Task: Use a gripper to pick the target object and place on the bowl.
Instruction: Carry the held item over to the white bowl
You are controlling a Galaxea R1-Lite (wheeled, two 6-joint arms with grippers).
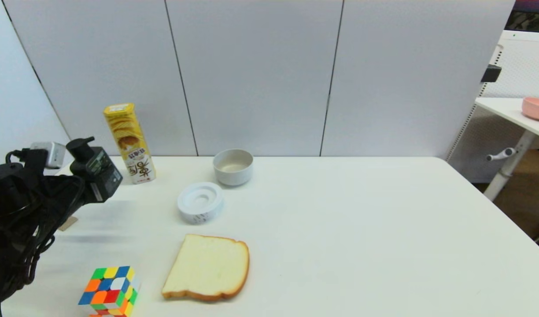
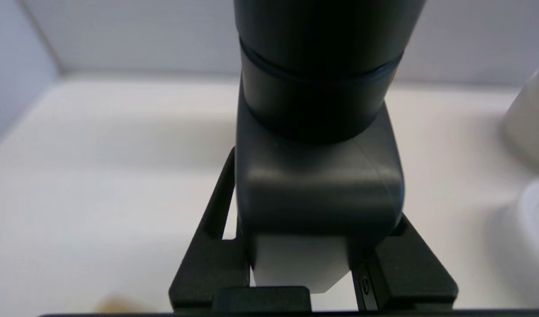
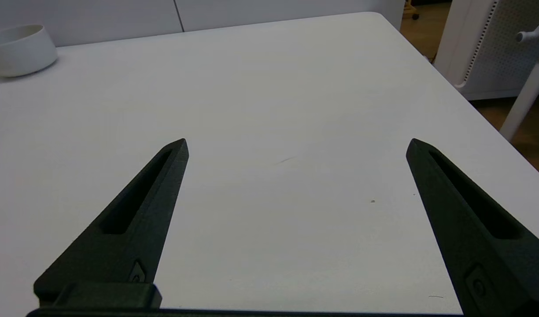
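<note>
My left gripper (image 1: 78,193) is at the far left of the table, shut on the dark pump bottle (image 1: 97,172). It holds the bottle tilted, clear above the tabletop, beside the chip box. In the left wrist view the bottle (image 2: 318,176) fills the space between the black fingers (image 2: 208,264) of my left gripper (image 2: 313,202). The pale grey-white bowl (image 1: 233,166) stands at the back middle of the table, to the right of the held bottle, and also shows in the right wrist view (image 3: 18,49). My right gripper (image 3: 298,143) is open and empty over bare table.
A tall yellow chip box (image 1: 129,143) stands just behind the bottle. A flat white ring disc (image 1: 200,202) lies in front of the bowl. A bread slice (image 1: 208,267) and a colour cube (image 1: 110,291) lie near the front. A pink bowl (image 1: 537,108) sits on a side table.
</note>
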